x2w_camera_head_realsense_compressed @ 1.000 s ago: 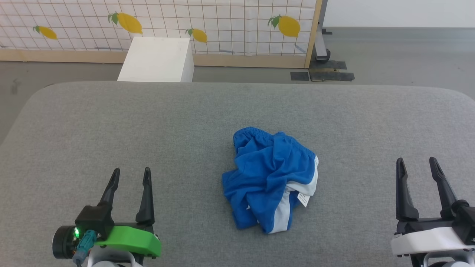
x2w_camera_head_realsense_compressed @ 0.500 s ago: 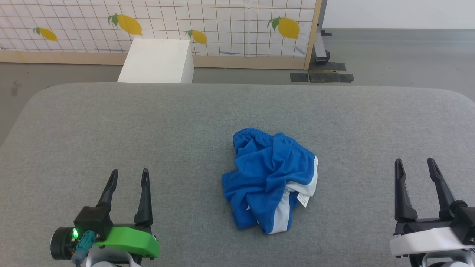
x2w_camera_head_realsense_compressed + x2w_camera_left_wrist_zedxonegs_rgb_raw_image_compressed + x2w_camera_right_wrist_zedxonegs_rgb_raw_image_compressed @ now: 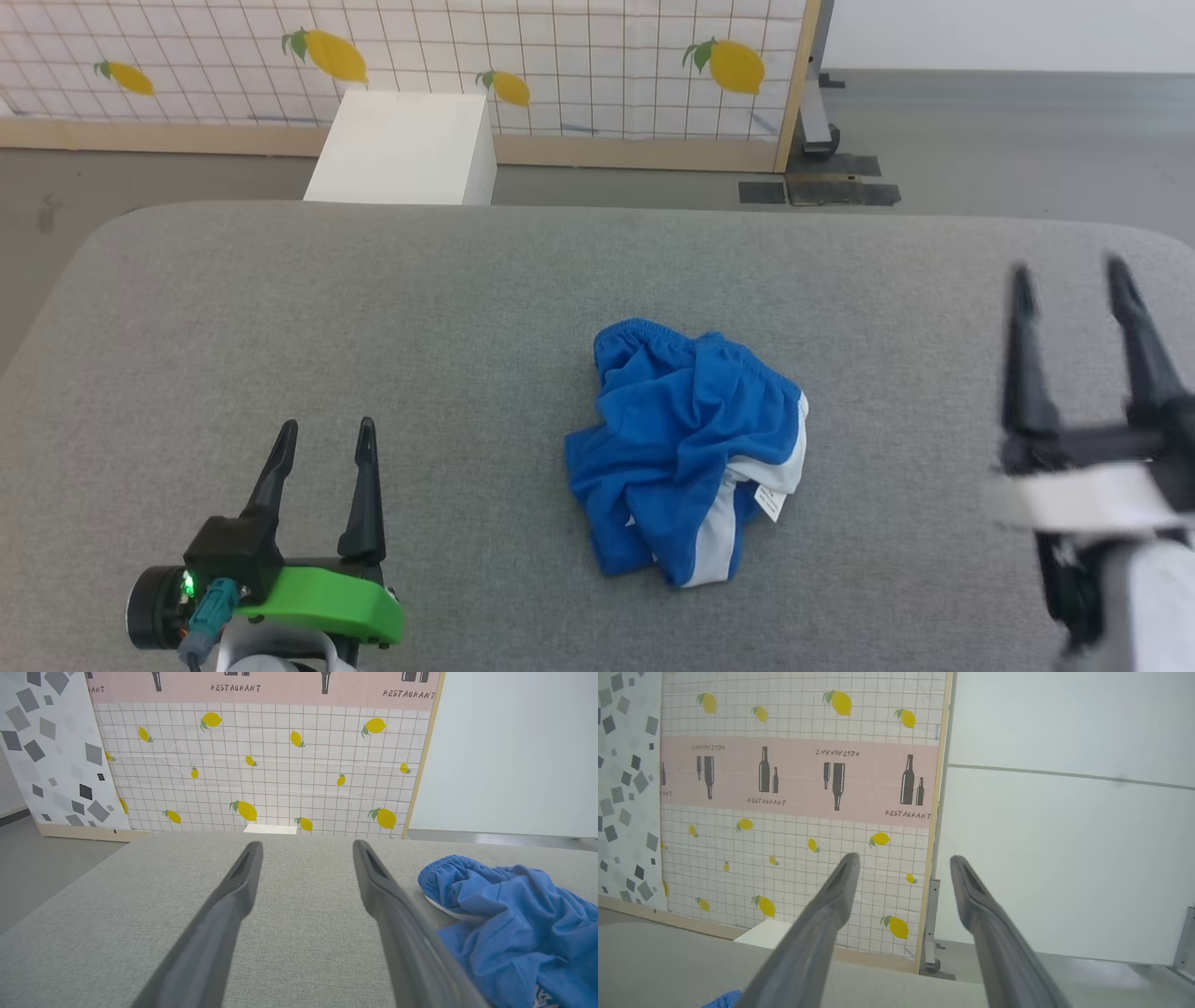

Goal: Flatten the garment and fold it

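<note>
The garment (image 3: 686, 448), bright blue shorts with white side panels and a small white label, lies crumpled in a heap near the middle of the grey table (image 3: 467, 299). In the left wrist view the garment (image 3: 509, 924) shows at the right, its gathered waistband toward the wall. My left gripper (image 3: 323, 434) rests open at the lower left, well to the left of the heap, nothing between its fingers. Lifted and blurred at the right edge, my right gripper (image 3: 1069, 271) is open and empty. A blue scrap of the garment (image 3: 724, 1001) peeks in at the bottom of the right wrist view.
A white box (image 3: 401, 149) stands on the floor behind the table's far edge. A lemon-patterned partition (image 3: 467, 56) with a wooden frame runs behind it. Dark floor plates (image 3: 822, 191) lie at the partition's right post.
My right gripper has risen and moved forward, now blurred and higher in the head view. The camera shifted slightly. The left gripper and the garment have stayed put.
</note>
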Tool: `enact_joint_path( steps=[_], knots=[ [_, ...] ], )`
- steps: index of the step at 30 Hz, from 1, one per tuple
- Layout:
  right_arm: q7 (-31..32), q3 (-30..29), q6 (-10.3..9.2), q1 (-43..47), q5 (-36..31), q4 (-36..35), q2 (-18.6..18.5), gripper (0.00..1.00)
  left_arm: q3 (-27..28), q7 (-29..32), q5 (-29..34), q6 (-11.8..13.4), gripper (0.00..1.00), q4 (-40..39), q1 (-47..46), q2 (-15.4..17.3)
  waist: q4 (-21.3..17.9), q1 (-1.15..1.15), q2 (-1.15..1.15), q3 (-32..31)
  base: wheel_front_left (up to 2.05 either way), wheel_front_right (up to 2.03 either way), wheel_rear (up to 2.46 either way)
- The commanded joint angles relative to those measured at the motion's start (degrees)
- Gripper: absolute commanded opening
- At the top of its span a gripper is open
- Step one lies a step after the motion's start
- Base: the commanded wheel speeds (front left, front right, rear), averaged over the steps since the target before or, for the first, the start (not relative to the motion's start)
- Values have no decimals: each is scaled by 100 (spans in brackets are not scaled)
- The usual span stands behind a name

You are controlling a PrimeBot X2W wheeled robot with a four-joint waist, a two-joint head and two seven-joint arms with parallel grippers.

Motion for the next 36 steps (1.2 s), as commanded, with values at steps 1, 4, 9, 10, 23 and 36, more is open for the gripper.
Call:
enact_joint_path(
  steps=[1,4,9,10,23,36],
  knots=[
    [-28,176,-9,-254,-156,54,-12,100,-3,-20,-33,44,100,-37,-37,-32,14,0,0,47,0,0,0],
    [-28,693,-9,-818,-234,528,-366,100,7,-20,-48,47,100,-46,-47,-32,41,0,0,95,0,0,0],
    [634,1809,-9,-1738,164,1846,-1191,100,-10,-20,-115,74,100,-14,-58,-32,120,0,0,136,0,0,0],
    [997,2125,-9,-1956,377,2090,-1391,100,-29,-20,-129,80,100,-12,-64,-32,144,0,0,154,0,0,0],
    [5323,5681,-9,-4052,4180,2754,-3107,100,-385,-20,-383,166,100,-4,-388,-32,648,0,0,704,0,0,0],
    [5864,6932,-9,-4734,5118,3522,-3291,100,-735,-21,-717,309,100,-44,-900,-32,1284,0,0,1530,0,0,0]
  ],
)
